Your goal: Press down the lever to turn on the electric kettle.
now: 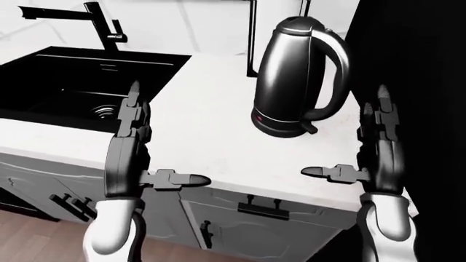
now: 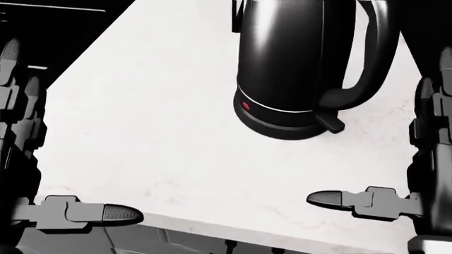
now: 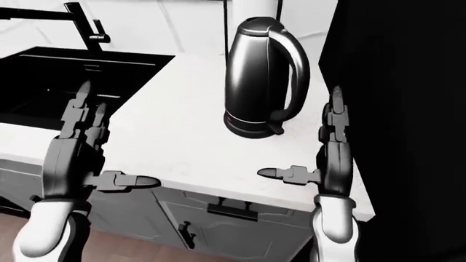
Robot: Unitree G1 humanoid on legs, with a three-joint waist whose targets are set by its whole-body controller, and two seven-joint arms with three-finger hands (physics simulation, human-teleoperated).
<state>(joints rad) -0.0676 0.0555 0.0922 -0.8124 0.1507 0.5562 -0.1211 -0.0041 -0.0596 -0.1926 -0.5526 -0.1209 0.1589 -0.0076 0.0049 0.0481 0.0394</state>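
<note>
A dark metal electric kettle (image 1: 291,71) stands upright on the white counter (image 1: 211,125), its handle turned to the right. Its small lever (image 1: 311,129) sticks out at the foot of the handle, just above the base; it also shows in the head view (image 2: 330,121). A red dot (image 1: 257,117) marks the base. My left hand (image 1: 157,142) is open over the counter's near edge, left of the kettle. My right hand (image 1: 357,144) is open, right of and below the kettle, apart from the lever. Neither hand touches anything.
A black sink (image 1: 65,87) with a black tap (image 1: 102,24) lies in the counter at the left. A tall black body (image 1: 415,82) stands close at the kettle's right. Grey cabinet doors with black handles (image 1: 262,207) run below the counter.
</note>
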